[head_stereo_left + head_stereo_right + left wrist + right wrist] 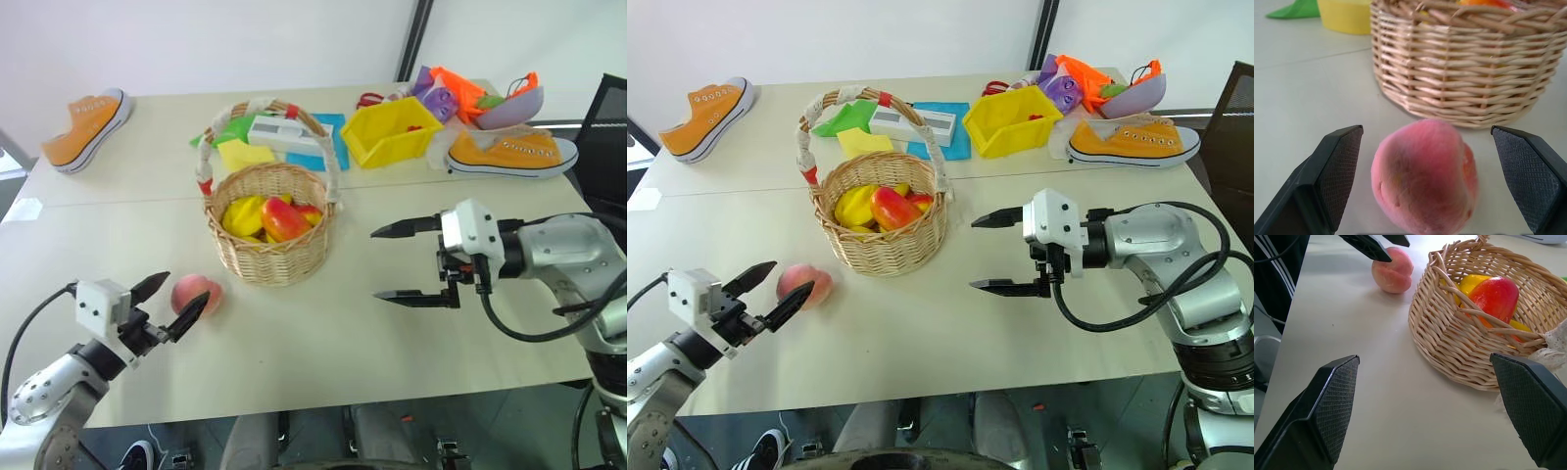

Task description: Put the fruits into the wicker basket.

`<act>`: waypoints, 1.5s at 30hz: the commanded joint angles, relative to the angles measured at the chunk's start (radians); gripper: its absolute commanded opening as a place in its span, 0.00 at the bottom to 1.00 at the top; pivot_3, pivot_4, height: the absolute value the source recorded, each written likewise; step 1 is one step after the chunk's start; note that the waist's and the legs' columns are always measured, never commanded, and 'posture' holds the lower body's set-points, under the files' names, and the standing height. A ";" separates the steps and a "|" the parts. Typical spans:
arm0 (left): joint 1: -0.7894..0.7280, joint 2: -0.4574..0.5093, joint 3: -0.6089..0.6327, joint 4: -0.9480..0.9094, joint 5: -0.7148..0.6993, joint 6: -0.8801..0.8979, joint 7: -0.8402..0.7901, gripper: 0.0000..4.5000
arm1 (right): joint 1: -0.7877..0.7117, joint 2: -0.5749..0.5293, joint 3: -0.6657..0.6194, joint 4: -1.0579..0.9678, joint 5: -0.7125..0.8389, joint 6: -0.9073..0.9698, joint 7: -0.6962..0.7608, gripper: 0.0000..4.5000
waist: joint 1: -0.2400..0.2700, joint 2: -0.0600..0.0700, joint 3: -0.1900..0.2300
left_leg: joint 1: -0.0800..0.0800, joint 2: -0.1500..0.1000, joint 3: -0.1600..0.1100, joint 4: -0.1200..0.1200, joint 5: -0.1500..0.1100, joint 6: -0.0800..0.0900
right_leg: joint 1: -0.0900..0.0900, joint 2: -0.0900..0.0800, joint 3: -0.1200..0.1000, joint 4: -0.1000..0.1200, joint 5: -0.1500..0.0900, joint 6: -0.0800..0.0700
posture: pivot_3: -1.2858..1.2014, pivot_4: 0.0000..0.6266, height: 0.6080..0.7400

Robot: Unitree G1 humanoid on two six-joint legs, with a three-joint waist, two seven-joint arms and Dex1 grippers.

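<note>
My left gripper (174,302) stands wide, one finger on either side of the peach (196,294) without touching it; the peach lies on the surface (323,343) just beside the wicker basket (271,227), on the basket's near-left side. My right gripper (392,262) is also wide and empty, hanging above the surface to the right of the basket, fingers pointing toward it. Inside the basket I see the red-and-yellow mango (283,219) resting among yellow pieces (241,215). The basket's white-wrapped handle (331,162) arches over the opening, left to right. Behind the basket lie a green sheet (227,130), a yellow sheet (244,153), a white box (283,134) and a blue sheet (334,139). Farther right of the basket sits a yellow bin (390,130), then an orange sneaker (511,153) and a heap of colourful toys (470,96). A second orange sneaker (86,129) lies well to the basket's left. Nothing lies between the peach and the basket wall.
</note>
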 commanded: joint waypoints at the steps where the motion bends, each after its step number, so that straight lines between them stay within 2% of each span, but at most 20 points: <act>1: -0.003 0.009 0.001 -0.012 0.006 0.019 0.013 1.00 | -0.002 -0.010 -0.004 -0.011 0.005 -0.011 0.011 0.99 | 0.008 0.000 0.000 | 0.000 0.000 0.000 0.000 0.000 0.000 | 0.000 0.000 0.000 0.000 0.000 0.000 | 0.52 0.24 1.00; 10: -0.051 0.002 -0.065 0.048 0.064 0.008 0.009 1.00 | -0.021 0.035 -0.003 0.003 0.022 -0.005 -0.021 0.99 | 0.018 0.000 0.000 | 0.000 0.000 0.000 0.000 0.000 0.000 | 0.000 0.000 0.000 -0.001 -0.001 -0.002 | 0.52 0.24 1.00; 13: -0.058 0.000 -0.084 0.064 0.080 -0.004 -0.003 0.82 | -0.026 0.050 -0.012 -0.007 0.045 0.019 -0.037 1.00 | 0.016 0.000 0.000 | 0.000 0.000 0.000 0.000 0.000 0.000 | 0.000 0.000 0.000 -0.001 -0.001 -0.001 | 0.52 0.24 1.00; 15: -0.061 -0.007 -0.088 0.063 0.076 -0.018 -0.015 0.62 | -0.031 0.058 -0.023 -0.008 0.072 0.039 -0.048 1.00 | 0.016 0.000 0.000 | 0.000 0.000 0.000 0.000 0.000 0.000 | 0.000 0.000 0.000 -0.001 0.000 -0.001 | 0.52 0.24 1.00; 16: -0.066 -0.009 -0.085 0.059 0.067 -0.015 -0.014 0.56 | -0.037 0.070 -0.038 -0.005 0.102 0.062 -0.063 1.00 | 0.016 0.000 0.000 | 0.000 0.000 0.000 0.000 0.000 0.000 | 0.000 0.000 0.000 -0.001 0.000 -0.001 | 0.52 0.24 1.00; 20: -0.073 -0.008 -0.057 0.057 0.048 -0.019 -0.020 0.56 | -0.037 0.094 -0.067 -0.007 0.155 0.097 -0.098 1.00 | 0.018 0.000 0.000 | 0.000 0.000 0.000 0.000 0.000 0.000 | 0.000 0.000 0.000 -0.001 0.000 0.000 | 0.52 0.24 1.00; 23: -0.060 0.003 0.016 0.047 -0.014 -0.028 -0.061 0.56 | -0.032 0.091 -0.063 -0.002 0.146 0.092 -0.105 1.00 | 0.017 -0.001 0.000 | 0.000 0.000 0.000 0.000 0.000 0.000 | 0.000 0.000 0.000 -0.001 0.000 0.000 | 0.52 0.24 1.00; 27: -0.035 0.035 0.136 -0.043 -0.218 0.017 -0.134 0.56 | -0.052 0.101 -0.071 0.021 0.152 0.093 -0.125 1.00 | 0.014 0.000 0.000 | 0.000 0.000 0.000 -0.001 0.000 0.000 | -0.001 0.000 0.000 -0.001 0.000 0.000 | 0.52 0.24 1.00; 31: -0.079 0.089 0.181 -0.113 -0.385 0.091 -0.097 0.56 | -0.066 0.128 -0.082 0.034 0.174 0.103 -0.157 1.00 | 0.018 0.000 0.000 | 0.000 0.000 0.000 0.000 0.000 0.000 | 0.000 0.000 0.000 0.000 -0.001 -0.002 | 0.52 0.24 1.00; 33: -0.157 0.113 0.143 -0.139 -0.400 0.114 -0.039 0.56 | -0.072 0.142 -0.085 0.042 0.176 0.100 -0.172 1.00 | 0.021 0.000 0.000 | 0.000 0.000 0.000 0.001 0.000 0.000 | 0.001 0.000 0.000 0.000 -0.001 -0.001 | 0.52 0.24 1.00; 35: -0.280 0.096 0.087 -0.135 -0.390 0.130 0.069 0.56 | -0.077 0.153 -0.088 0.051 0.171 0.100 -0.185 1.00 | 0.020 0.000 0.000 | 0.000 0.000 0.000 0.002 0.000 0.000 | 0.001 0.000 -0.001 -0.001 0.000 0.000 | 0.52 0.24 1.00; 39: -0.490 0.035 -0.086 -0.108 -0.257 0.173 0.255 0.56 | -0.082 0.171 -0.086 0.057 0.157 0.092 -0.213 1.00 | 0.018 -0.001 0.000 | 0.000 -0.001 0.000 0.006 -0.001 0.001 | 0.003 0.000 -0.001 0.001 0.001 0.001 | 0.52 0.24 1.00; 45: -0.564 -0.062 -0.206 -0.063 -0.128 0.151 0.338 0.56 | -0.068 0.182 -0.084 0.034 0.151 0.090 -0.240 1.00 | 0.015 -0.001 0.000 | 0.000 0.000 0.000 0.006 -0.001 0.002 | 0.002 0.002 -0.001 0.004 0.001 0.003 | 0.52 0.24 1.00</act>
